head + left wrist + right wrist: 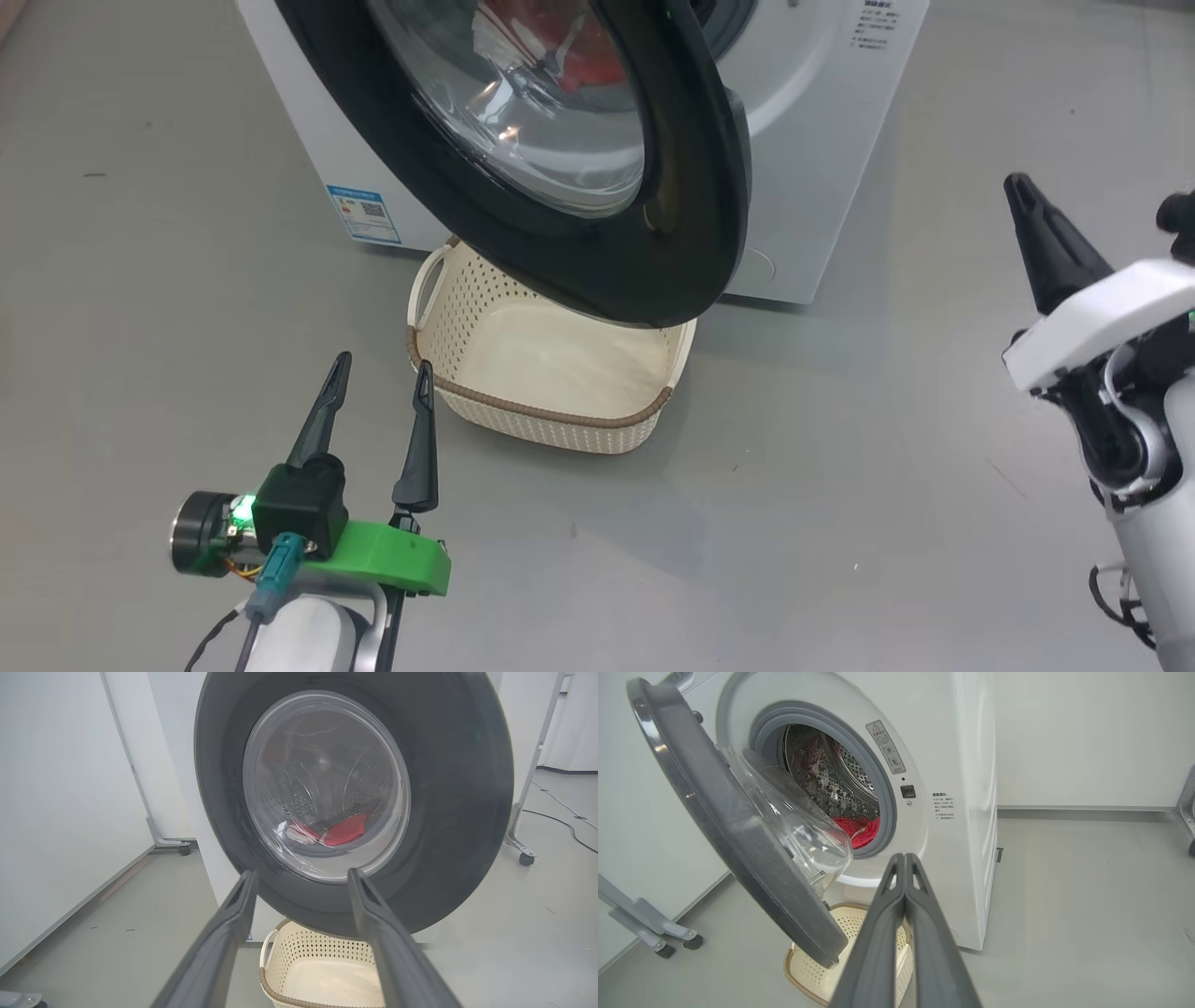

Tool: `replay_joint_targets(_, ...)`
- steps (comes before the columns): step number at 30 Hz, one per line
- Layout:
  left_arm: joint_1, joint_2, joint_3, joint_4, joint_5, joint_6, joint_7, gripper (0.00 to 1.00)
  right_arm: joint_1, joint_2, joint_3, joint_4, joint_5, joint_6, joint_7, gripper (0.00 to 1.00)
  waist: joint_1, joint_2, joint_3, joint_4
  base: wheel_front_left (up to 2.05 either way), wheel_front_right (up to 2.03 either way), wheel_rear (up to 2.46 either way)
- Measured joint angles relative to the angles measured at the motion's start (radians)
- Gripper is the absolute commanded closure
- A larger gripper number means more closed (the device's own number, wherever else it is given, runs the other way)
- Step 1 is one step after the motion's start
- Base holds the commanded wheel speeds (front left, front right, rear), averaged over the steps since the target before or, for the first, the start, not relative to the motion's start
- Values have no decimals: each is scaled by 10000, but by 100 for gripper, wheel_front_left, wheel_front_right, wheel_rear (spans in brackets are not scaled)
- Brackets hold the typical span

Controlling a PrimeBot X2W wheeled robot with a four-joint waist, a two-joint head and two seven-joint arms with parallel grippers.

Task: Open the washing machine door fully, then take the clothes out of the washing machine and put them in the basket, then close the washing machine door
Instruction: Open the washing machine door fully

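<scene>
The washing machine door (672,187) stands partly open, its black rim hanging over the cream basket (551,364) on the floor. Red clothes (861,830) lie low in the steel drum of the white washing machine (962,788), also seen through the door glass (343,830). My left gripper (383,378) is open, empty, just left of the basket, its fingers (233,914) pointing at the door's outer face (458,788). My right gripper (904,858) is shut on nothing, well off to the right (1022,187), aimed at the drum opening. The basket (817,956) holds nothing.
Bare grey floor (840,448) spreads right of the basket and before the washer. A wheeled metal frame leg (649,928) stands left of the door, another castor (525,856) and a black cable (570,826) lie on the far side. White walls close the room.
</scene>
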Motion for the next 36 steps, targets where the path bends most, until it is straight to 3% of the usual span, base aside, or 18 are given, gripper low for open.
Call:
replay_joint_targets(11,263,13,111,-17,81,0,0,0,1660,140,-380,155,-629,0,-1873,100,1,0,-373,-573,0,0,0)
replay_joint_targets(13,297,15,73,-21,84,0,0,0,2030,58,-393,161,-1020,-31,-2270,56,0,0,-418,-638,0,0,0)
replay_joint_targets(14,303,17,73,-21,84,0,0,0,2130,46,-435,169,-1137,-119,-2424,0,0,0,-425,-647,0,0,0)
replay_joint_targets(36,468,21,29,-17,86,0,0,0,2796,366,-299,255,-1338,-203,-3430,0,0,0,-561,-711,0,0,0)
